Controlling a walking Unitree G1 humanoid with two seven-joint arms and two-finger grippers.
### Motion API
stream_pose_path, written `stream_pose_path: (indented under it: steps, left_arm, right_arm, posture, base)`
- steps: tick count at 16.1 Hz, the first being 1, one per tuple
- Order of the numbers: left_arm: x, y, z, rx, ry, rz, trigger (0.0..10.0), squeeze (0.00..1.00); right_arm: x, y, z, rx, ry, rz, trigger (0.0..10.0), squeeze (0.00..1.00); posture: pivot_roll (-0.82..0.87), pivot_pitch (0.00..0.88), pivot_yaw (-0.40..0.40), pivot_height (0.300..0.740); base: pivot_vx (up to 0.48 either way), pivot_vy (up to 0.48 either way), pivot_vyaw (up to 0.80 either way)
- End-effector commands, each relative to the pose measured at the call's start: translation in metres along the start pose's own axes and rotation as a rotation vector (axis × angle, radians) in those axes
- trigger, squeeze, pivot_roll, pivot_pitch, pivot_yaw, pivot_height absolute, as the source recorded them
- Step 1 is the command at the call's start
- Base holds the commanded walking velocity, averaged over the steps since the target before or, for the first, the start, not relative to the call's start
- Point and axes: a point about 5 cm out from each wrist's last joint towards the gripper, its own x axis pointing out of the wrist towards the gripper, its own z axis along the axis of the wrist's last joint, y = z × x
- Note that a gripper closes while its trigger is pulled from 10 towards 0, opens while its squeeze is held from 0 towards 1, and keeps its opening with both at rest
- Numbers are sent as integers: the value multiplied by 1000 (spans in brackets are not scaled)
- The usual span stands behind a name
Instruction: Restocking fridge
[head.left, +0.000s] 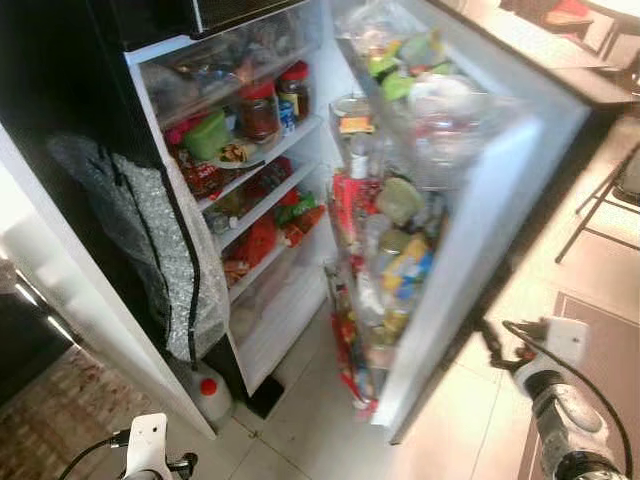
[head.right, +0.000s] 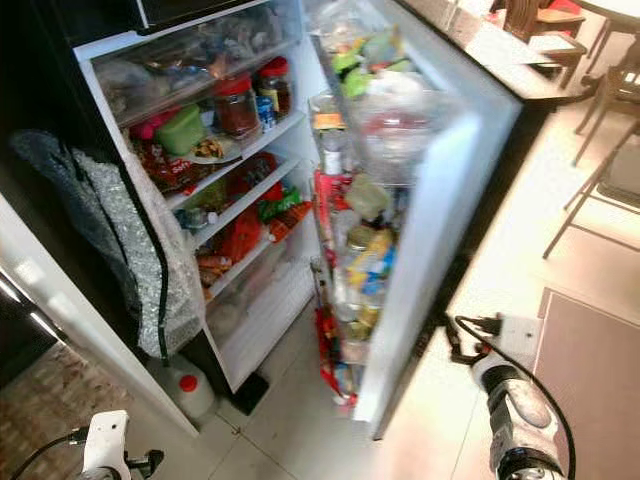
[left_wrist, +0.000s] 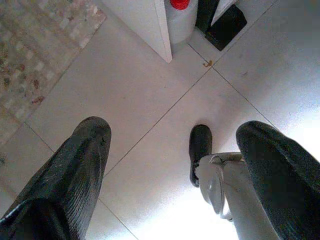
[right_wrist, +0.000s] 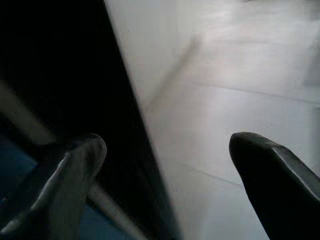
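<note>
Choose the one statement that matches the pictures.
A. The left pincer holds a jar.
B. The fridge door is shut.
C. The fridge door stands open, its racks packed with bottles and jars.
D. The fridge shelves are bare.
C. The fridge door is swung wide, its racks crowded with bottles and jars; the shelves are full, and the left pincer is open over bare floor tiles.
</note>
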Motion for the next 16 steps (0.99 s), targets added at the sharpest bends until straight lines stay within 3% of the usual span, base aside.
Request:
stream_pose_path:
  steps: [1, 4, 7, 9, 14, 16]
  left_arm:
    - [0, 2, 0, 9, 4, -3, 10000, 0]
    - [0, 1, 0, 10, 5, -4, 10000, 0]
    - [0, 1, 0, 11, 5, -5, 10000, 0]
    - [0, 1, 0, 5, 3, -4, 10000, 0]
    - [0, 0, 1, -1, 3, -1, 10000, 0]
    - [0, 0, 1, 0, 4, 0, 10000, 0]
  right_arm:
    - [9, 16, 9, -19, -4, 175, 10000, 0]
    - [10, 25, 19, -31, 19, 383, 10000, 0]
    - [13, 35, 29, -77, 21, 499, 10000, 0]
    - [23, 63, 46, -137, -9, 657, 10000, 0]
    - [42, 123, 74, -235, -97, 842, 10000, 0]
    - [46, 160, 77, -282, -101, 968, 10000, 0]
  posture:
    - [-56, 0, 1, 740]
    - [-56, 0, 0, 740]
    - [-60, 0, -2, 740]
    - [-53, 0, -8, 740]
    - [-50, 0, -5, 740]
    - [-49, 0, -4, 740]
  base:
    - [0, 0, 0]
    - [0, 0, 0]
    - [0, 0, 0]
    - [0, 0, 0]
    - [0, 0, 0]
    - [0, 0, 0]
